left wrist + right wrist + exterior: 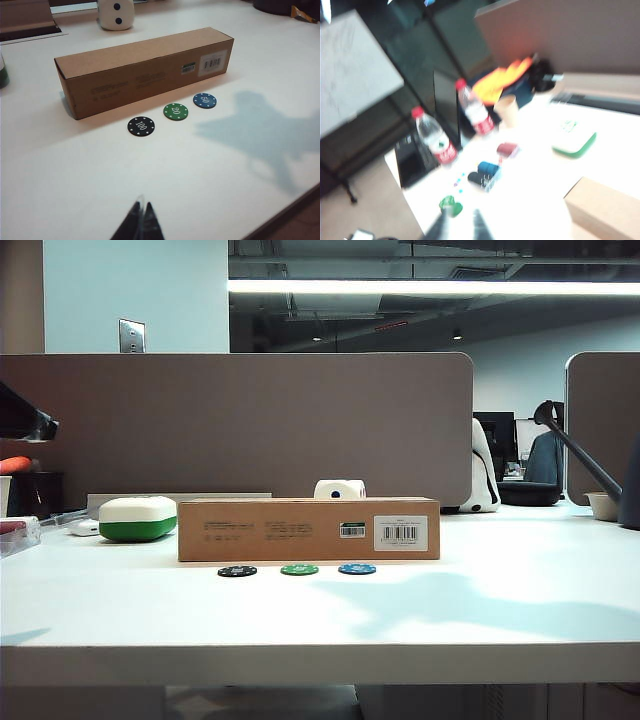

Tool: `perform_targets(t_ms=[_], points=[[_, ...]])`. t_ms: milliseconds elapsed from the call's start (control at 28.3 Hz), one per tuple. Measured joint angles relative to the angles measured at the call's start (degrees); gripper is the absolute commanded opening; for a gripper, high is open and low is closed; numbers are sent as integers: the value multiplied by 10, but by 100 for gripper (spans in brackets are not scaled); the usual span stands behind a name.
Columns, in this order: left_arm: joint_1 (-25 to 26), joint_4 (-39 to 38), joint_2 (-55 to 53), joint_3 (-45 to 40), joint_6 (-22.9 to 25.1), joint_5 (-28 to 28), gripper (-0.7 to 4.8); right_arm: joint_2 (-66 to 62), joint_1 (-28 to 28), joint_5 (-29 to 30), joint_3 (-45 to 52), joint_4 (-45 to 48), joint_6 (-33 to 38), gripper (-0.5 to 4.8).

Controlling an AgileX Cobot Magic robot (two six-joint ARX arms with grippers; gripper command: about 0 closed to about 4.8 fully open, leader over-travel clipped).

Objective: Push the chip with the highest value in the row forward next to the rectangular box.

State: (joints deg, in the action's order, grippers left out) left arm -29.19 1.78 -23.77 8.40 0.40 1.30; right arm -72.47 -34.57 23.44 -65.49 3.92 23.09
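Pincer positions first: the left pincer hangs above bare bench on the near side of the chips, well apart from them, its dark fingertips drawn together to a point with nothing between them. The right pincer shows only as blurred tips in its own wrist view, a gap visible between them, so it looks spread and empty; it is aimed off towards the bench's left end, over bottles and clutter, away from the work.

Nothing of the task looks done yet. The row lies unbroken, parallel to the long front face of the rectangular box and slightly short of it. The black chip, marked 100, sits at the left end of that row, level with the green chip marked 20 and the blue chip marked 50. A strip of bare bench separates it from the cardboard.

What remains, I judge, is the whole push: bring a pincer down behind the black chip and slide it up to the box.
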Motion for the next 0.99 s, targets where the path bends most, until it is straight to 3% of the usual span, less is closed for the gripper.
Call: perform_targets(t_ms=[35,247,495,778,990], points=[[0,0,0,0,0,0,-5,-17,-14,-6,-6,0,-10,-8],[0,-1,0,0,0,0,-5,-148,-75,-73,-39,-37,-37,-10],[9,-1,0,0,0,2,-5,-295,-90,-85,-71,-110,-37,-10],[44,-2,0,0,0,0,-5,-391,-87,-101,-72,-118,-37,-9],[42,-3,0,0,0,0,-5,-413,-87,-117,-75,-92,-37,-10]])
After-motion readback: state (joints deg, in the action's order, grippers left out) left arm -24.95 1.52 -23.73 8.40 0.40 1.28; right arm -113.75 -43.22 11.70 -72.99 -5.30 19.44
